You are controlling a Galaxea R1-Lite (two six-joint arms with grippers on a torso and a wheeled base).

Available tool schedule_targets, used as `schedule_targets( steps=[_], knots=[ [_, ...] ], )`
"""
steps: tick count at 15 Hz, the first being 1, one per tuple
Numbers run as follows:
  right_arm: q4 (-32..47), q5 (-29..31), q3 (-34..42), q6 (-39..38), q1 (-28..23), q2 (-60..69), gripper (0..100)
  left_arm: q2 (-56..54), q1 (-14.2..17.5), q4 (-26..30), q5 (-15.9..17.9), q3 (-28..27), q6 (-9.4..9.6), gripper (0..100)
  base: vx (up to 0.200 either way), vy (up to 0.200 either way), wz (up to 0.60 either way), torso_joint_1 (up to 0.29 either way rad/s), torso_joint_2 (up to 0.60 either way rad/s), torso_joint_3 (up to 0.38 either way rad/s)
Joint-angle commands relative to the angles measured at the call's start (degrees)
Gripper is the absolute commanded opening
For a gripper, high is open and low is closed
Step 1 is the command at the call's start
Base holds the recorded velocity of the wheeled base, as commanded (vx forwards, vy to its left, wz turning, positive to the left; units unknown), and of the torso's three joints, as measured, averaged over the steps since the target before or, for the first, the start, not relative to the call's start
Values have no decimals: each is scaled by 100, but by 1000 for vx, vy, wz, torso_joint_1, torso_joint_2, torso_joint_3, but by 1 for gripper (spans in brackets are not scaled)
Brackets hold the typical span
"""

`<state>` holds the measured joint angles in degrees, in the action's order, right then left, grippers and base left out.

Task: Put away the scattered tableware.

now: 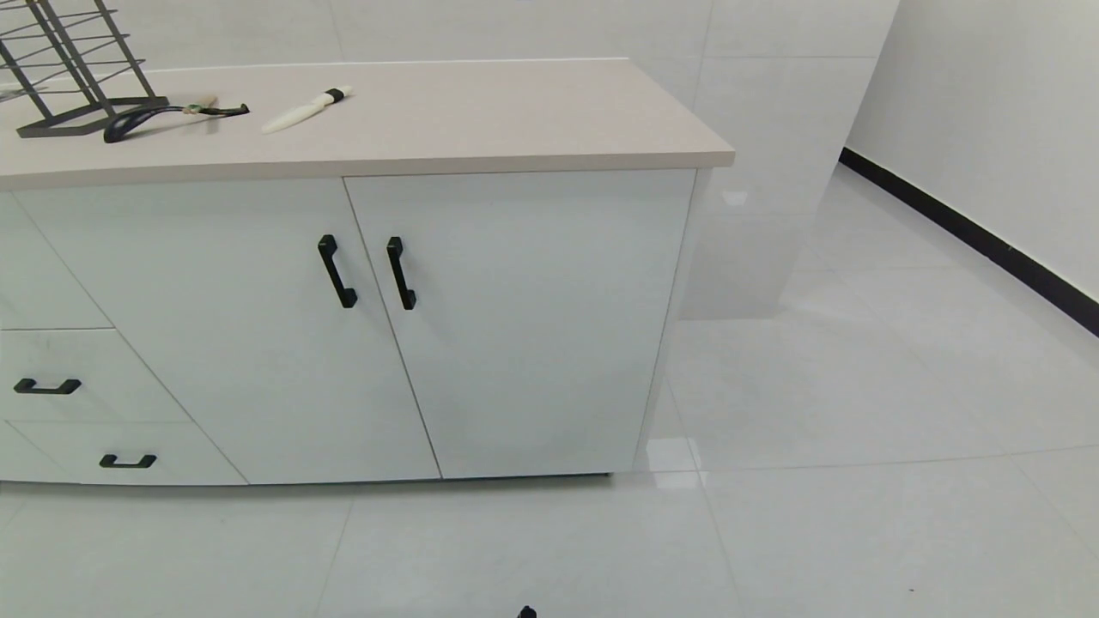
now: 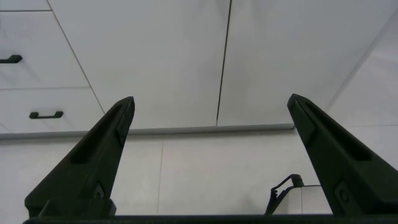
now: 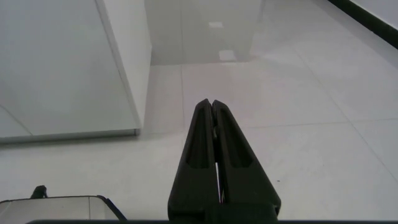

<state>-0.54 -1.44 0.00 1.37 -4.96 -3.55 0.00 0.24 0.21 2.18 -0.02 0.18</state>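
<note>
Left end effector (image 2: 211,99) gapes wide, empty; right end effector (image 3: 212,103) is pressed closed, empty; wire rack (image 1: 64,126) is cut off.

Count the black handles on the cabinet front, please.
4. Left door handle and right door handle stand upright, side by side; upper drawer handle and lower drawer handle sit at the left. More may hide beyond the left edge.

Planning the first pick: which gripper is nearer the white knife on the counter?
Left, probably. The left gripper is raised, facing the cabinet doors beneath the white knife; the right gripper is raised by the cabinet's end corner, farther along.
</note>
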Motion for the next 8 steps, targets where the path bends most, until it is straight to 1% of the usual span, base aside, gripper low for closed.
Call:
schedule_targets(
  steps=[1, 2, 3, 4, 5, 7, 8],
  knots=[
    [-8, -146, 0, 92, -84, -129, 0, 9, 2, 6, -7, 2, -1, 100, 0, 0, 0, 0, 0, 0],
    [-17, -392, 0, 294, -75, -129, 0, 9, -7, 6, -42, 2, -9, 100, 0, 0, 0, 0, 0, 0],
    [-17, -410, 0, 356, -5, -129, 0, 9, 2, -3, -42, 2, -9, 100, 0, 200, 0, -2, 7, -2],
    [-25, -419, 0, 356, 566, -32, 0, 9, 2, 6, -34, -6, 8, 100, 0, 200, 0, 2, 2, 2],
    [-34, -427, 0, 347, 663, 109, 0, 9, 2, 6, -25, 2, 8, 100, 0, 200, 0, -2, 2, 12],
    [-17, -357, 0, 197, 496, 355, 0, 9, 2, 6, -34, -6, -1, 100, 0, 200, 0, 7, 5, -2],
    [-8, -181, 0, 66, 496, 355, 0, 9, 2, 6, -25, 2, 8, 100, 0, 0, 0, 0, 0, 0]
  ],
)
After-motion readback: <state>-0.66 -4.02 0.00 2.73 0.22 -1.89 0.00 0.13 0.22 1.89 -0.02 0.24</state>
